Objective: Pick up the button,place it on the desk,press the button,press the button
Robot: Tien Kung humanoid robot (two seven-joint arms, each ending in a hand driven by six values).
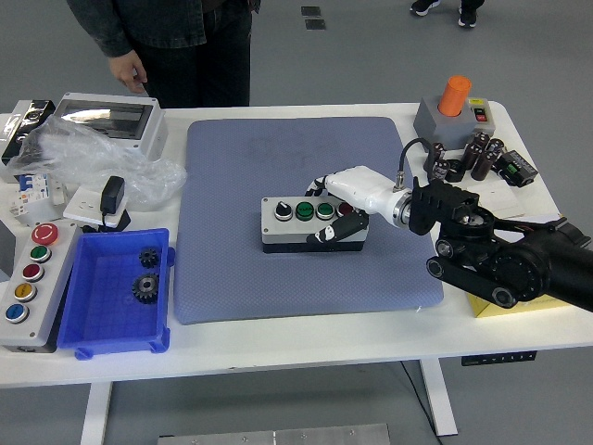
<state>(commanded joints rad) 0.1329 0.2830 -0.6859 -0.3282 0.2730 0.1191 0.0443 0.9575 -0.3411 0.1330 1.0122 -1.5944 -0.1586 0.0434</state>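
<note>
A grey button box (292, 222) with a black, two green and a red button on top lies flat in the middle of the blue mat (296, 213). My right hand (341, 211), white with black fingertips, wraps its right end: fingers lie along the far edge and over the red button, the thumb presses the near side. The right arm comes in from the lower right. My left arm is out of view.
A blue bin (116, 292) with two gears and a second button box (28, 278) sit at the left. A plastic bag (93, 162), a charger and an enclosure lie at the back left. An orange-knob box (452, 113) and capacitors stand back right. A person (167, 42) stands behind.
</note>
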